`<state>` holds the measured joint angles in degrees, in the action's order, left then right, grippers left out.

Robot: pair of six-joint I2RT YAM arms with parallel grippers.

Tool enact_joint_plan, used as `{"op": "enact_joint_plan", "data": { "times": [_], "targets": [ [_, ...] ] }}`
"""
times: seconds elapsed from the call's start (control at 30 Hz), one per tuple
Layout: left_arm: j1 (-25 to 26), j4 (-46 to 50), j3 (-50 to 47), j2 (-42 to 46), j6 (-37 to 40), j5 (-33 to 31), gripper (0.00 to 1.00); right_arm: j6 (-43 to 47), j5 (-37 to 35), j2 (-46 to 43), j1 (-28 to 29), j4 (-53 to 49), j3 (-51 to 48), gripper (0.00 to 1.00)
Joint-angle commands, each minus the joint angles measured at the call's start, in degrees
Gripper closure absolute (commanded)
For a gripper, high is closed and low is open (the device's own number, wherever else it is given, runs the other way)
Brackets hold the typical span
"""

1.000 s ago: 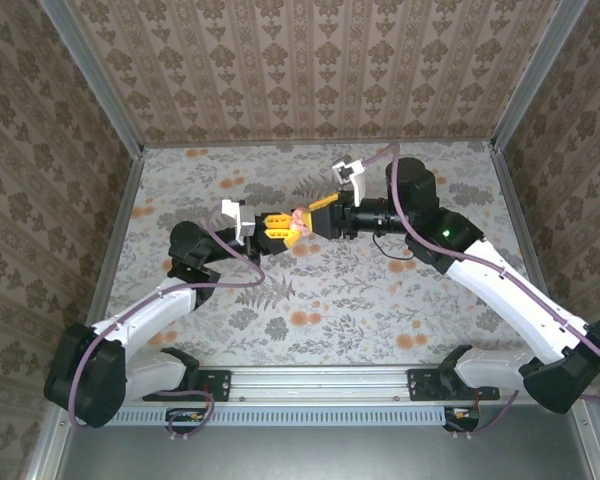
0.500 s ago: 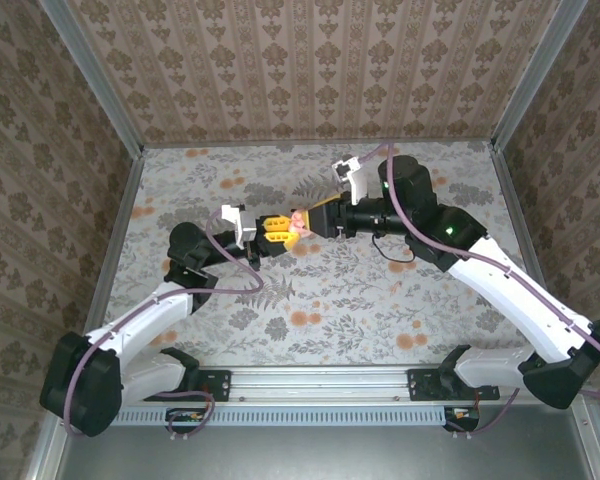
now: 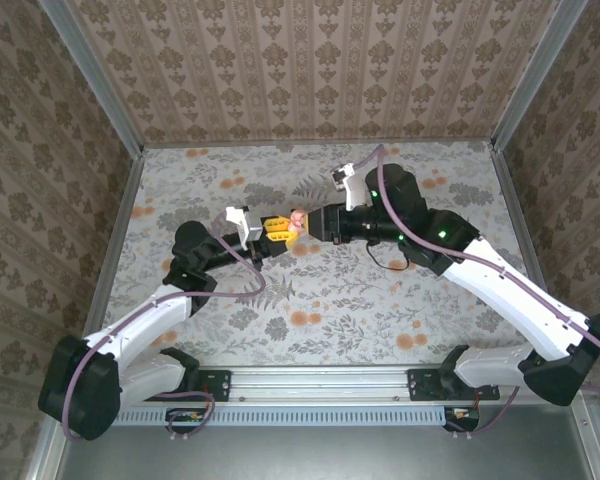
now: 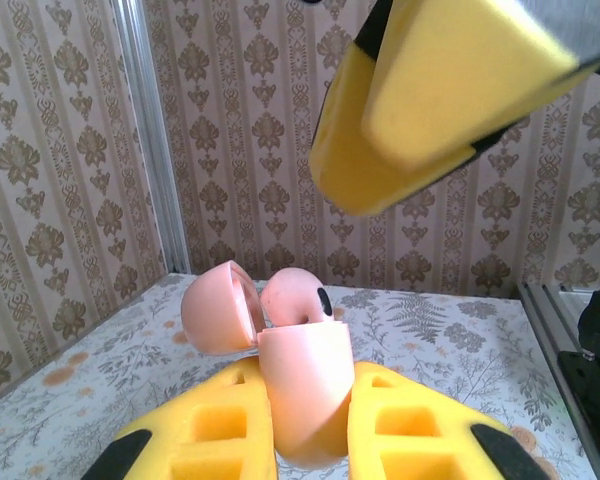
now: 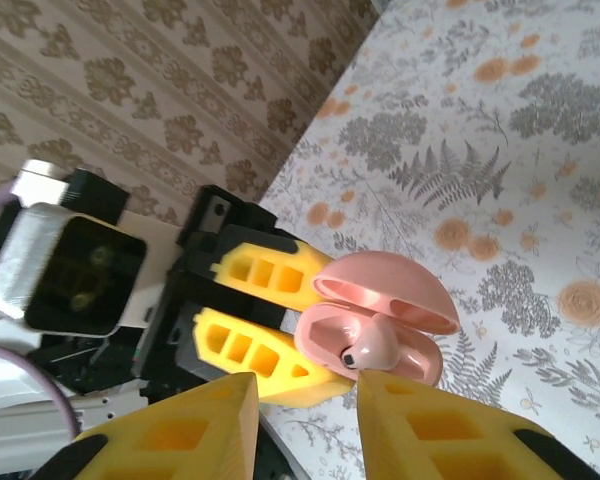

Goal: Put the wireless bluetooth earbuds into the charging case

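The pink charging case [image 4: 305, 390] is held upright above the table with my left gripper [image 4: 308, 375] shut on its lower half. Its lid [image 4: 218, 308] is hinged open to the left. One pink earbud [image 4: 298, 297] sits in the case, its head sticking out of the top. In the right wrist view the case [image 5: 420, 355] and the earbud [image 5: 375, 345] lie just beyond my right gripper [image 5: 305, 385], which is open with nothing between its yellow fingers. From above, the right gripper [image 3: 318, 222] meets the case [image 3: 296, 220] and the left gripper [image 3: 278, 228] mid-table.
The right gripper's yellow finger [image 4: 440, 100] hangs close above the case. A floral table surface [image 3: 320, 300] lies below, ringed by patterned walls [image 3: 310, 70] and metal rails [image 3: 320, 410]. A black cable [image 3: 395, 258] lies under the right arm.
My right arm has lowered slightly, and its jaws have narrowed. The left gripper keeps its hold on the case, moved slightly down.
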<state>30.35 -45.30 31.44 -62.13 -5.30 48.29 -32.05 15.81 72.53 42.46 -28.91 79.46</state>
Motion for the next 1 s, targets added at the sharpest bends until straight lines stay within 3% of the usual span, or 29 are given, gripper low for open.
{"op": "enact_joint_plan", "data": {
  "times": [0.0, 0.37, 0.63, 0.77, 0.97],
  "targets": [
    [0.4, -0.5, -0.6, 1.9, 1.3, -0.3, 1.00, -1.0, -1.0, 2.1, 0.4, -3.5, 2.3, 0.70],
    [0.4, 1.1, -1.2, 3.2, 2.6, -0.7, 1.00, -1.5, -0.9, 3.8, 0.9, -5.4, 3.8, 0.70],
    [0.4, 1.2, -1.1, 3.3, 2.6, 0.0, 1.00, 1.5, -0.6, 6.5, 0.9, -9.0, 7.5, 0.79],
    [0.4, 2.1, -1.0, 3.3, 3.1, 0.0, 1.00, 0.2, 1.1, 6.8, 0.9, -9.7, 8.7, 0.73],
    [0.5, 2.7, -0.7, 3.2, 3.7, 0.4, 1.00, 0.3, 1.7, 9.4, 0.8, -11.3, 9.1, 0.71]
  ]
}}
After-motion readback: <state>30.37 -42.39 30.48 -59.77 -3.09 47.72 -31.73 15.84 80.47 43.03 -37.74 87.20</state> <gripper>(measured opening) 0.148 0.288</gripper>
